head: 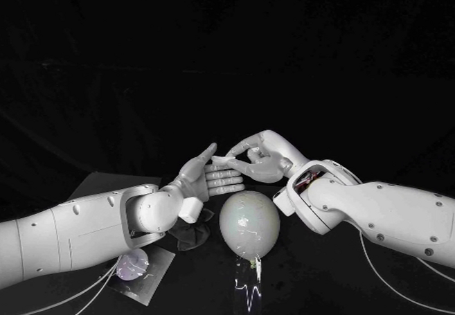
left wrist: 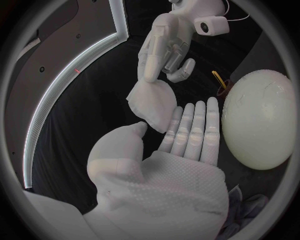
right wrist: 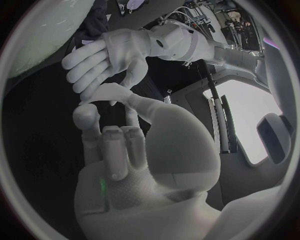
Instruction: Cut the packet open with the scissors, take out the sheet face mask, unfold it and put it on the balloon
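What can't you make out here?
Head view: the right hand hides the sheet face mask it pinches.
Head view: the left arm covers part of the packet; cut or not, unclear.
Left wrist view: the scissors, a yellow loop by the balloon, too small to read.
Left hand: contact with the mask unclear.

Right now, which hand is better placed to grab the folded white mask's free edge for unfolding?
Probably left: the left hand is open beside the folded white sheet mask, which the right hand pinches.

Black table (head: 111,186). On it we note a pale balloon (head: 250,224) near the middle, and a shiny packet (head: 135,268) lying flat, apart from it, toward the near left
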Motion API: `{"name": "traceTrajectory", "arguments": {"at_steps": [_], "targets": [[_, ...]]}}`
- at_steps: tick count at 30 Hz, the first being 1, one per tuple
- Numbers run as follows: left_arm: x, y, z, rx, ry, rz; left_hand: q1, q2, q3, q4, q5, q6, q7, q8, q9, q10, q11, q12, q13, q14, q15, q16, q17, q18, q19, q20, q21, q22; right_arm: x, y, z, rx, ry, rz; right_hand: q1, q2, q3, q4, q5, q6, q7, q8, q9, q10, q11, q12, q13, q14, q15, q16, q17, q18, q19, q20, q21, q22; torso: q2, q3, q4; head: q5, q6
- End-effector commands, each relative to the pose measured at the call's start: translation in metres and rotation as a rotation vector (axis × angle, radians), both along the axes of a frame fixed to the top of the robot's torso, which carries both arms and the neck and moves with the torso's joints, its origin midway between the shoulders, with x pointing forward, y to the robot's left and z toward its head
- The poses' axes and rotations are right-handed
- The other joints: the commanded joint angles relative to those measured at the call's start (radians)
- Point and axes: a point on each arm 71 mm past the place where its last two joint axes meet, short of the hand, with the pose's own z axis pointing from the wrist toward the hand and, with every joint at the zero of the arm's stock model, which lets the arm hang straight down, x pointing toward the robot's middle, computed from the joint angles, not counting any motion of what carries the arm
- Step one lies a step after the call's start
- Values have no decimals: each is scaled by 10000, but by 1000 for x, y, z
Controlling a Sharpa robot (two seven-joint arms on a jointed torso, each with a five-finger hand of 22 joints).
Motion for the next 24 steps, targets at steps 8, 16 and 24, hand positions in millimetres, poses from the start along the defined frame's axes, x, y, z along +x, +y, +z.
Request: {"name": "traceTrajectory", "arguments": {"at_steps": [8,16,24], "targets": [[-1,0,2,-336,61,-50,-6,184,-77,4,33,-39,727,22,-1,-52,-7,-28,0,-6,33,-63,-20,87,126,-31,-114,12,-12,-4,-4,-1187,-952,658,8,53,6,-80,58,44,0,155,451,1062,-49,35,2634,1043,-72,36,2626,168,68,-24,61,17,-10,-5,-2,18,-27],[-2,0,2,-309,115,-85,192,345,-54,-6,37,-33,719,46,2,-30,-15,-25,1,34,24,-71,-38,86,195,-41,-198,15,-8,-12,-12,-1516,-1010,168,-293,-287,-392,-23,-6,-321,82,32,440,1062,35,35,2634,1043,-19,36,2626,283,-423,-2,-504,-304,6,1,0,5,-58],[-2,-1,2,-281,162,-145,468,389,-54,-15,37,-43,718,59,0,-27,-16,-31,-2,56,21,-91,-59,84,249,-46,-285,16,-9,-11,-16,-1499,-1140,135,-537,-685,-1170,146,25,-1244,575,-545,220,860,458,-508,2195,805,366,-234,2107,427,-1330,125,-1545,-854,0,-4,0,-14,-93]]}}
